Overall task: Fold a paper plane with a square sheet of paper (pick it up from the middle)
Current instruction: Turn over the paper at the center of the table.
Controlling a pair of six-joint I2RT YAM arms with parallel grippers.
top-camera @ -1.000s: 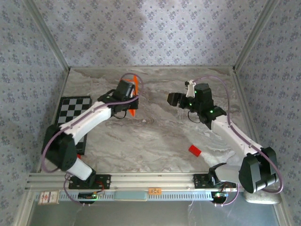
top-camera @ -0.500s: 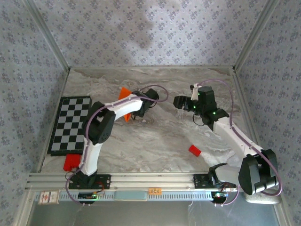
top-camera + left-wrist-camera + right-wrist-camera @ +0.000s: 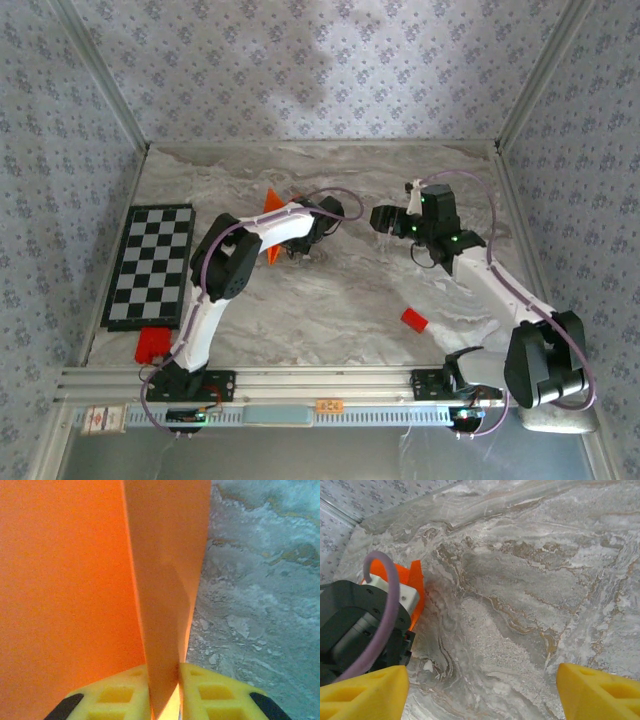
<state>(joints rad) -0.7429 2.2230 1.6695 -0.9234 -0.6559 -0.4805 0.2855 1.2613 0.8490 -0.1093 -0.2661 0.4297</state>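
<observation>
The paper plane [image 3: 65, 580] is a folded piece of bright orange paper. Its centre fold [image 3: 165, 590] runs down between the yellow fingers [image 3: 220, 690] of my left gripper [image 3: 165, 670], which is slightly open around it, just above the marble table. From above, the paper plane [image 3: 270, 203] shows as orange tips either side of the left forearm, left of the table's centre. My right gripper [image 3: 383, 218] hovers a short way to its right, open and holding nothing. In the right wrist view the right gripper [image 3: 482, 680] faces bare marble, with the orange paper [image 3: 416, 577] behind the left wrist.
A checkerboard mat [image 3: 150, 265] lies along the left edge. A small red block [image 3: 414, 320] sits at the front right, and another red piece [image 3: 152, 345] by the mat's near end. Patterned walls [image 3: 320, 70] close in the table on three sides.
The left arm has lowered and turned its gripper, carrying the orange paper with it. The right gripper has shifted slightly right and stayed open.
</observation>
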